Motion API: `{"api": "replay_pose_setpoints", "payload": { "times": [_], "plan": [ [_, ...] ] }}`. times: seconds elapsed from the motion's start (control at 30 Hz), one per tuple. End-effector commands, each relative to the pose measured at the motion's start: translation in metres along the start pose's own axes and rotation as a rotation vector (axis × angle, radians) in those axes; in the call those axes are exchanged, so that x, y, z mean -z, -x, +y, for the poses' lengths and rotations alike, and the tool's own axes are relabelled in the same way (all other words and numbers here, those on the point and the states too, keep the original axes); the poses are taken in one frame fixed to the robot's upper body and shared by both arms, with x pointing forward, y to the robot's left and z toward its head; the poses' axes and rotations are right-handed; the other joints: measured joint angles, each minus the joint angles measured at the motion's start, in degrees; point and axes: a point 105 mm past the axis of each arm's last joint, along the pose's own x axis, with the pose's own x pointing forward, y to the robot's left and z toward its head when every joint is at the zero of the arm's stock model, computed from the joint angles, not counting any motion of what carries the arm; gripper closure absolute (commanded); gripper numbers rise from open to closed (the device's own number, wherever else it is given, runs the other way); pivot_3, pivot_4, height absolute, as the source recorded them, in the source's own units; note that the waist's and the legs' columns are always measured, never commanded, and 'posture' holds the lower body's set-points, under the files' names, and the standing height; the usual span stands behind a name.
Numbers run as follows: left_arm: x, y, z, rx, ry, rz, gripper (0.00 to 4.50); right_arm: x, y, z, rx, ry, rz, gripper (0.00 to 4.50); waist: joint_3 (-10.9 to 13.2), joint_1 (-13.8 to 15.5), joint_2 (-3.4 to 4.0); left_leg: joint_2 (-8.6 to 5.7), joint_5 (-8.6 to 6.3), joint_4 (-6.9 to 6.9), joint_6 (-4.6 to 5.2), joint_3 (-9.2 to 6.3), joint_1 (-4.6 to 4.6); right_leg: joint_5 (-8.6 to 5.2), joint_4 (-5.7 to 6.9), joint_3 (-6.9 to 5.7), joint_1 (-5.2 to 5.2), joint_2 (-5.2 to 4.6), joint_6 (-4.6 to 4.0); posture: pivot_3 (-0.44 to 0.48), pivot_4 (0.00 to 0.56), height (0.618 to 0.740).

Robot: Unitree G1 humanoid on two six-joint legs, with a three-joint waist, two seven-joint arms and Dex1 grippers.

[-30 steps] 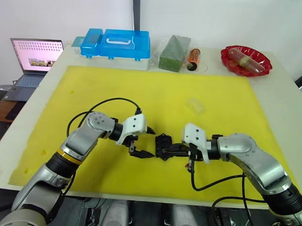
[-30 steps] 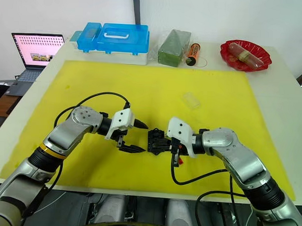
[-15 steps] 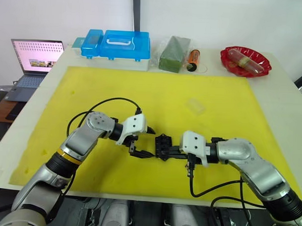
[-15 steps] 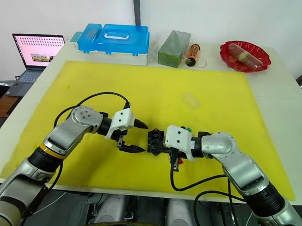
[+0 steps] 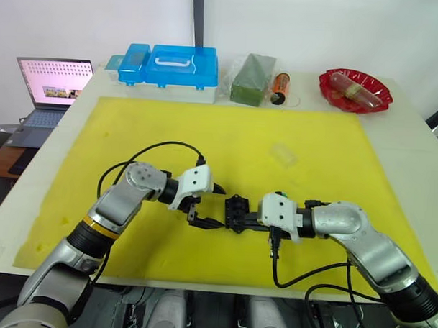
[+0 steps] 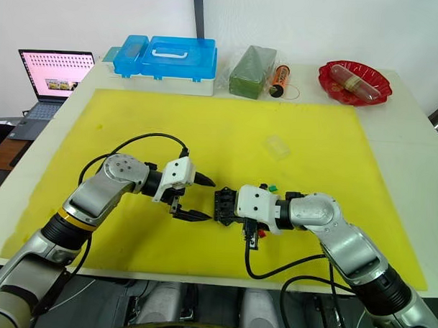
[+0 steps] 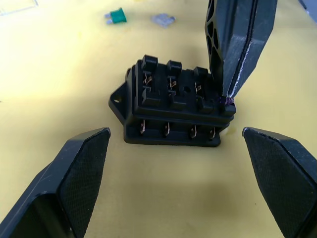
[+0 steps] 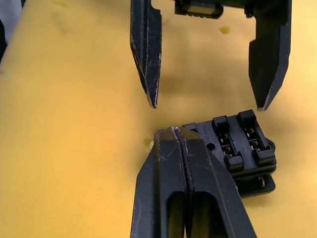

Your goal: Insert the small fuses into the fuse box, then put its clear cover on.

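Black fingers of the right gripper (image 7: 229, 89) are pressed together, with a tiny purple fuse (image 7: 228, 100) at their tip, on the right corner of the fuse box (image 7: 173, 101). The left gripper (image 5: 203, 207) waits wide open and empty, just left of the box. The slots I can see look still empty, so insertion is at its start. The left wrist view shows a green fuse (image 7: 116, 16) and a grey fuse (image 7: 163, 20) lying behind the box; the head view shows the clear cover (image 5: 283, 153) farther on the yellow mat (image 5: 134, 125), not yet used.
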Motion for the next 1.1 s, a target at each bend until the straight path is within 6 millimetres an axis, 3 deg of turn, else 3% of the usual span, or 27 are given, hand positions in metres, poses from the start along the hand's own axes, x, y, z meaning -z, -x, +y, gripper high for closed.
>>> {"api": "replay_pose_setpoints", "payload": {
  "times": [0.03, 0.2, 0.37, 0.5, 0.7, 0.8, 0.97, 1.1],
  "plan": [
    [-0.017, 0.008, 0.004, -0.003, -0.019, -0.066, 0.0, -0.007, 0.009, -0.007, 0.02, -0.051, -0.004, 4.49, 0.01, 0.0, 0.01, 0.0, 0.0, 0.0, 0.0, 0.0, 0.0, 0.0, 0.0, 0.0, 0.0, -0.03, 0.0, 0.0, 0.15, 0.74],
    [-0.02, 0.019, 0.006, 0.002, -0.015, -0.082, 0.0, -0.04, 0.023, -0.014, 0.027, -0.042, -0.075, 4.49, 0.07, -0.07, 0.06, 0.0, 0.0, -0.03, 0.0, 0.01, -0.1, -0.01, 0.0, 0.0, -0.12, -0.08, -0.01, 0.0, 0.15, 0.74],
    [-0.026, 0.035, 0.01, -0.018, 0.008, -0.093, 0.0, -0.052, 0.043, -0.021, 0.063, -0.047, -0.074, 4.49, 0.09, -0.03, 0.03, 0.0, 0.0, -0.06, 0.0, 0.0, -0.16, -0.02, -0.01, -0.01, -0.18, -0.1, -0.04, 0.0, 0.15, 0.74],
    [-0.026, 0.054, 0.014, -0.05, 0.024, -0.073, 0.0, -0.049, 0.068, -0.028, 0.162, -0.014, -0.059, 4.49, 0.12, 0.05, 0.02, 0.0, -0.01, -0.07, 0.0, -0.01, -0.2, -0.03, -0.04, -0.02, -0.21, -0.14, -0.06, 0.0, 0.15, 0.74],
    [-0.017, 0.088, 0.01, -0.063, 0.074, 0.001, 0.0, -0.017, 0.116, -0.015, 0.169, -0.06, 0.116, 4.49, 0.15, -0.03, 0.02, -0.02, -0.04, -0.11, 0.05, 0.0, -0.31, -0.02, -0.22, -0.04, -0.21, -0.12, -0.02, 0.0, 0.15, 0.74],
    [-0.01, 0.102, 0.008, -0.072, 0.094, 0.033, 0.0, -0.01, 0.132, -0.005, 0.148, -0.147, 0.14, 3.73, 0.16, -0.09, 0.01, 0.02, -0.04, -0.11, 0.05, 0.0, -0.28, 0.0, -0.23, -0.04, -0.21, -0.06, 0.01, 0.0, 0.15, 0.74],
    [0.003, 0.119, 0.006, -0.081, 0.12, 0.105, 0.0, 0.001, 0.16, 0.003, 0.194, -0.226, 0.199, 1.95, 0.19, 0.05, -0.01, 0.03, -0.04, -0.12, 0.04, 0.01, -0.25, -0.03, -0.25, -0.04, -0.17, -0.06, -0.05, 0.0, 0.15, 0.74],
    [0.006, 0.125, 0.01, -0.103, 0.117, 0.121, 0.0, 0.005, 0.165, 0.01, 0.205, -0.264, 0.213, 0.57, 0.2, 0.05, -0.03, 0.03, -0.05, -0.12, 0.04, 0.0, -0.28, -0.04, -0.33, -0.04, -0.17, -0.08, -0.07, 0.0, 0.15, 0.74]
  ]
}}
